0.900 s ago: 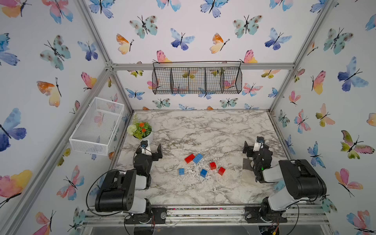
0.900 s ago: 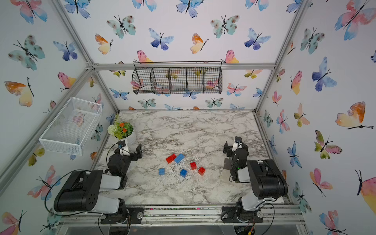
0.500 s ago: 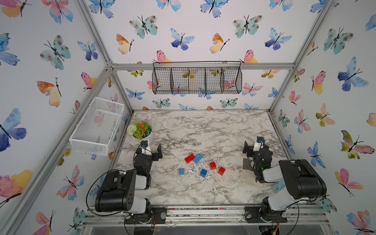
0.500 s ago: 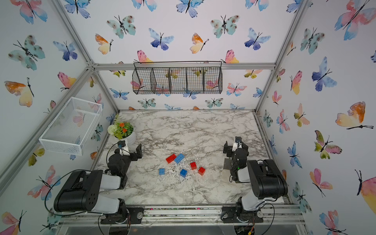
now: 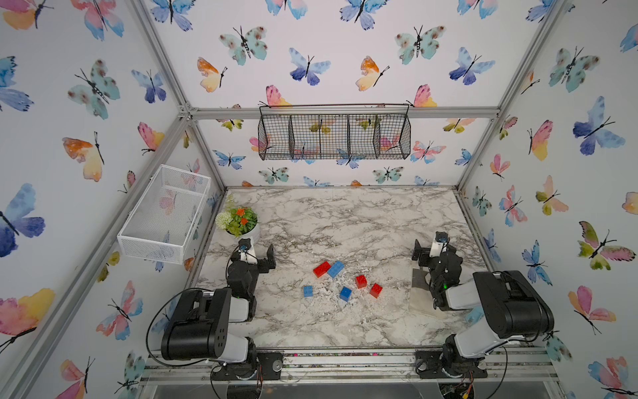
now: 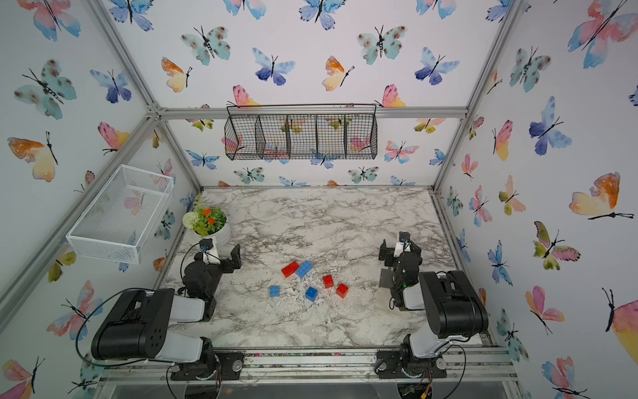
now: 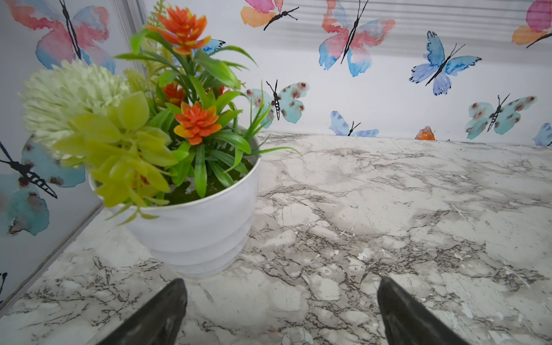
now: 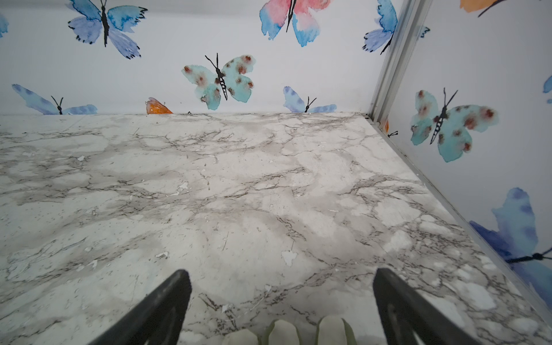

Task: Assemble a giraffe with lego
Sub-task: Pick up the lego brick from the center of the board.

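Surface: a marble-patterned top (image 5: 345, 221), scuffed with pale flecks around the bricks.
Long bricks: a long red brick (image 5: 321, 269) and a long blue brick (image 5: 335, 269) lie side by side, touching or nearly so, near the middle of the surface.
Small bricks: a small blue brick (image 5: 308, 291) lies apart toward the left arm; another small blue brick (image 5: 345, 293) sits nearer the front edge; two small red bricks (image 5: 361, 281) (image 5: 376, 290) lie just beside each other toward the right arm.
Giraffe: none is built; all six bricks lie loose and separate.
Left hand: the left hand (image 7: 280, 301) rests low at the left edge of the surface, fingers spread wide with nothing between them.
Right hand: the right hand (image 8: 280, 298) sits low at the right side, fingers wide apart, gripping nothing.
Flower pot: a white pot of artificial flowers (image 7: 197, 221) stands ahead and to the left of the left hand, close to its fingertips.
Baskets: a black wire basket (image 5: 334, 133) hangs on the back wall; a white mesh basket (image 5: 162, 210) hangs on the left wall.
Obstructions: nothing stands between either hand and the bricks.
Pale objects: rounded pale shapes (image 8: 286, 331) show at the edge of the right wrist view; possibly part of the hand, hard to tell.
Change: both arms and all bricks sit as they did a moment earlier.
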Motion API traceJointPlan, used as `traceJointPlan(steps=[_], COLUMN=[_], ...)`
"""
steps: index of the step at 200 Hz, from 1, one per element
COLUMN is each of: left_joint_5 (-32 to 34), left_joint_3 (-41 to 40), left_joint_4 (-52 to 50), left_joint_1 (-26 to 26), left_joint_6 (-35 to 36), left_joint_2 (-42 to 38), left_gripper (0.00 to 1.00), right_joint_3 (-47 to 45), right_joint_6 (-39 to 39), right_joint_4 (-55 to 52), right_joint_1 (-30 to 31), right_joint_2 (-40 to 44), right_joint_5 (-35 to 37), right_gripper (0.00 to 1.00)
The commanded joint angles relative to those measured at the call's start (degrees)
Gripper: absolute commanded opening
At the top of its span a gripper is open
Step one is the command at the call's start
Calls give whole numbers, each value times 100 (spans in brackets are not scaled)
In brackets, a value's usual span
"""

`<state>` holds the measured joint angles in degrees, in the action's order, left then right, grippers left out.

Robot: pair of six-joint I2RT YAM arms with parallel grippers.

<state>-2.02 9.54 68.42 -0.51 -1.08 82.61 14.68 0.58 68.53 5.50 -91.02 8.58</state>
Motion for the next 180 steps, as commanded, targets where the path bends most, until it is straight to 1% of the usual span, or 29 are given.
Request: traceJointPlan(steps=[1,16,22,32,43,51,61,76,104,121,131,151,171,180], left_joint_5=[260,319,432,580,958,1111,997,818,703,520,389,58,-226,-339], left_joint_3=[183,389,496,738,978,1136,1338,1782,2601,3122,3526,4201,4306,4264], left_joint_4=[-437,-857,-1125,-1648,-2097,-2354,-2761,-3665,-5409,-6422,-7080,-8321,-8702,-8738], left_joint_1=[22,90,188,371,570,670,671,690,878,1028,1075,1123,1208,1249], left_joint_6=[-26,56,128,269,369,243,-47,-406,-835,-1078,-1301,-1500,-1592,-1559], left_joint_2=[-331,-470,-544,-716,-896,-1008,-1112,-1177,-1233,-1187,-1075,-783,-700,-738], left_gripper=[98,98,98,98,98,98,98,98,98,98,98,98,98,98], right_joint_3=[-25,264,471,734,921,974,1114,1508,2645,3114,3343,3877,4382,4495], right_joint_6=[-122,-78,-11,122,351,319,247,236,1040,1427,1421,1291,1269,1281], right_joint_4=[-53,-972,-1542,-2172,-2631,-2770,-3063,-3780,-5583,-6324,-6690,-7419,-8059,-8161], right_joint_1=[4,10,10,13,13,39,206,403,464,610,844,1617,2348,2588], right_joint_2=[318,693,831,950,1028,1058,1094,1116,969,819,718,442,155,97], right_joint_5=[-224,-190,-213,-266,-378,-517,-287,-94,-131,-242,-232,323,720,693], right_gripper=[99,99,99,99,99,99,98,99,99,98,99,99,98,99])
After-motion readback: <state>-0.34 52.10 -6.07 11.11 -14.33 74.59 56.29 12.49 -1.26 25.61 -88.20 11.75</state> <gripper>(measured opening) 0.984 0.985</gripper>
